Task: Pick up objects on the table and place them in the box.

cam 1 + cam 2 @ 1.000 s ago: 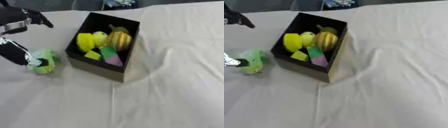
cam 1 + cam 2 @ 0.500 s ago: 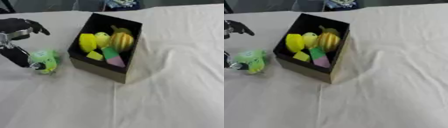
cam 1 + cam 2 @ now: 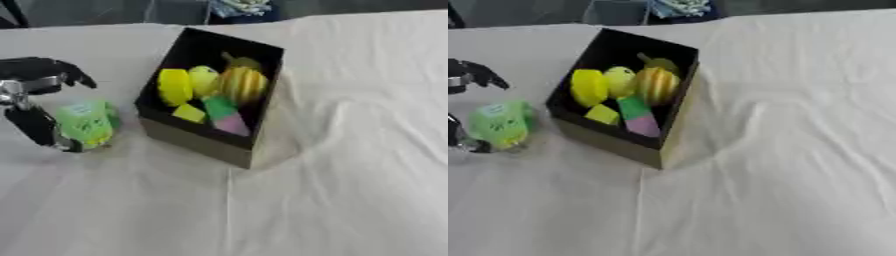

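On inspection I found my left hand (image 3: 39, 95) at the left edge of the table (image 3: 350, 190), its fingers spread over the top of a green packet (image 3: 85, 123) and its thumb down along the packet's left side. The digits were bent around the packet, but I could not tell whether they actually touched it. The packet stood upright on the white cloth, just beside the left wall of the box (image 3: 197, 142) and outside it. The box was black inside with tan outer walls and lay at an angle near the table's centre. Inside I noted a yellow item (image 3: 174, 86), a smaller yellow-green round piece (image 3: 204, 79), a striped yellow-orange piece (image 3: 241, 84), a green-and-pink block (image 3: 224, 115) and a small yellow block (image 3: 189, 113). My right hand was not visible in either view.
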Controlling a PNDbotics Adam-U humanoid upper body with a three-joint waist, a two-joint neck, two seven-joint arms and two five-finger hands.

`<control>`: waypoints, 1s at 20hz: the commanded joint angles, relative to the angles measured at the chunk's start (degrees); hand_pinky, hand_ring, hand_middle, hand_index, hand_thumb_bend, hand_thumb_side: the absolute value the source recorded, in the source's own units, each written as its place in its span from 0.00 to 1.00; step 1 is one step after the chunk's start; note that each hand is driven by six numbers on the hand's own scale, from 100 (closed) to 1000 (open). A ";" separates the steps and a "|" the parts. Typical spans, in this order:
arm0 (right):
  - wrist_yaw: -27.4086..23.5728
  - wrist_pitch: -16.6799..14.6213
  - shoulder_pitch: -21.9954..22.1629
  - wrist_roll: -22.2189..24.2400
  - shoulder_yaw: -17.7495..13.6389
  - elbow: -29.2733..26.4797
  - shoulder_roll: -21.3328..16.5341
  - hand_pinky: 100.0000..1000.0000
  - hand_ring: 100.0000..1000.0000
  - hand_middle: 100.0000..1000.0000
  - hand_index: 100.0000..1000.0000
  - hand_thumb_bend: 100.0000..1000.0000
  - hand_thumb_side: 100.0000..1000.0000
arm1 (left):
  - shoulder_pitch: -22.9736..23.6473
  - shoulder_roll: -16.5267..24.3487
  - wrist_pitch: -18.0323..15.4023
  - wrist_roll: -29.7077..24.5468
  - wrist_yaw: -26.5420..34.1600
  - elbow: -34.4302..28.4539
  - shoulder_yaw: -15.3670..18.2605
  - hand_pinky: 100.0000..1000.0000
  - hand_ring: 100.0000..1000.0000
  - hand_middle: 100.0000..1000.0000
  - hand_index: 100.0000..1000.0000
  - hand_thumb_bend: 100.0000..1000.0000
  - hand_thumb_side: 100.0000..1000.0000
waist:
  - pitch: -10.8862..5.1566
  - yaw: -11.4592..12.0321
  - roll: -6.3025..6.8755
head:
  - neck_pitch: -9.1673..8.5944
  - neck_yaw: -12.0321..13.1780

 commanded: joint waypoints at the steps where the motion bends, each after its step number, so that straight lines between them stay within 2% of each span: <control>1: 0.25 0.11 -0.66 -0.26 -0.66 -0.82 -1.16 0.83 0.78 0.59 0.74 0.00 0.77 | -0.83 0.92 -0.47 -0.14 -0.29 1.25 0.14 0.88 0.88 0.86 0.90 0.64 0.08 | -0.28 -0.01 -0.93 | -0.55 0.24; 5: 0.26 0.10 -0.69 -0.34 -0.68 -0.82 -1.20 0.83 0.78 0.59 0.74 0.00 0.77 | -1.06 0.41 -0.98 -0.36 -1.65 3.26 -0.51 0.88 0.88 0.86 0.90 0.64 0.07 | -0.26 -0.15 -1.01 | -0.54 0.33; 20: 0.40 0.25 -0.40 -0.41 -0.72 -0.82 -0.91 0.83 0.78 0.59 0.74 0.00 0.77 | -2.89 -2.76 -1.71 0.97 -5.46 9.27 -2.08 0.85 0.84 0.80 0.86 0.49 0.03 | 0.06 -0.47 -1.16 | -0.68 0.73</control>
